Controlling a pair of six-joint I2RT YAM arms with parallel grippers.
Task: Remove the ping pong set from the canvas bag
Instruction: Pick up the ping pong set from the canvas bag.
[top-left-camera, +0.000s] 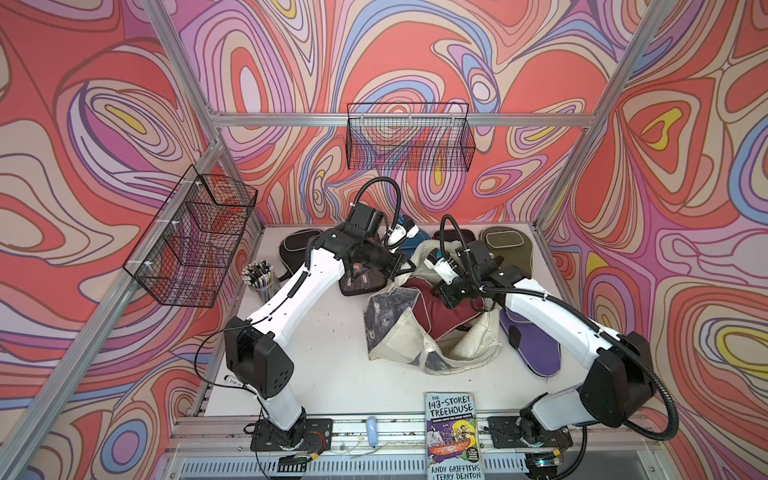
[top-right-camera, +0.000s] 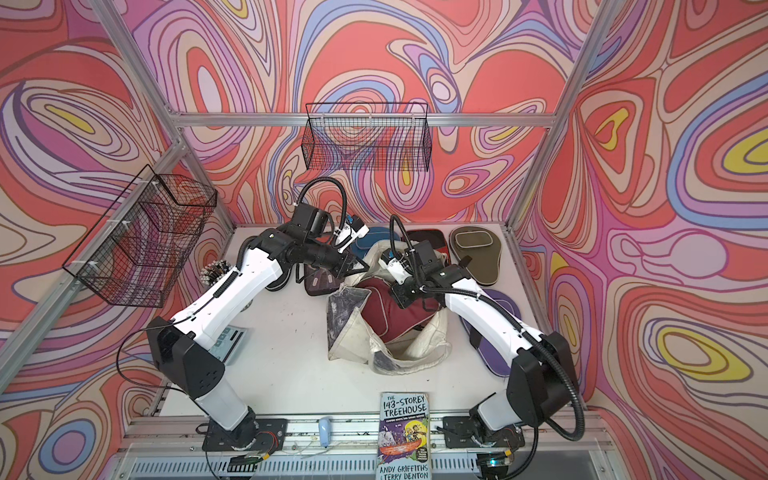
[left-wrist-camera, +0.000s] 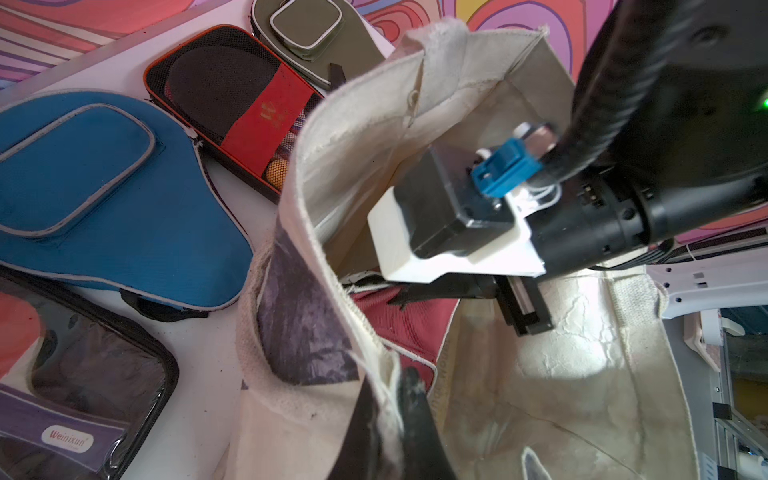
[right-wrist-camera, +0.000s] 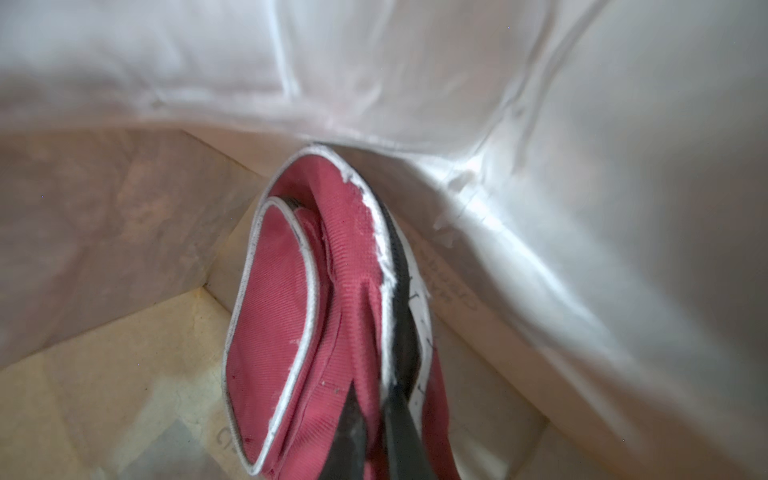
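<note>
The cream canvas bag (top-left-camera: 399, 332) (top-right-camera: 353, 332) lies slumped mid-table with its mouth facing up. My left gripper (left-wrist-camera: 388, 380) (top-left-camera: 409, 266) is shut on the bag's rim (left-wrist-camera: 374, 345), pinching the fabric. My right gripper (right-wrist-camera: 372, 388) (top-left-camera: 453, 303) reaches inside the bag and is shut on the edge of a maroon paddle case (right-wrist-camera: 282, 311) (top-left-camera: 432, 307), which is still inside the bag. Outside the bag lie an olive case (top-left-camera: 505, 245), a blue case (left-wrist-camera: 104, 195), a purple case (top-left-camera: 532, 340), a black case (top-left-camera: 297, 245) and a flat pack with red paddles (left-wrist-camera: 232, 95).
Another clear pack (left-wrist-camera: 83, 395) lies under my left arm. A cup of pencils (top-left-camera: 262, 276) stands at the left edge. A paperback book (top-left-camera: 453, 436) rests at the front edge. Wire baskets hang on the left wall (top-left-camera: 195, 237) and back wall (top-left-camera: 409, 137).
</note>
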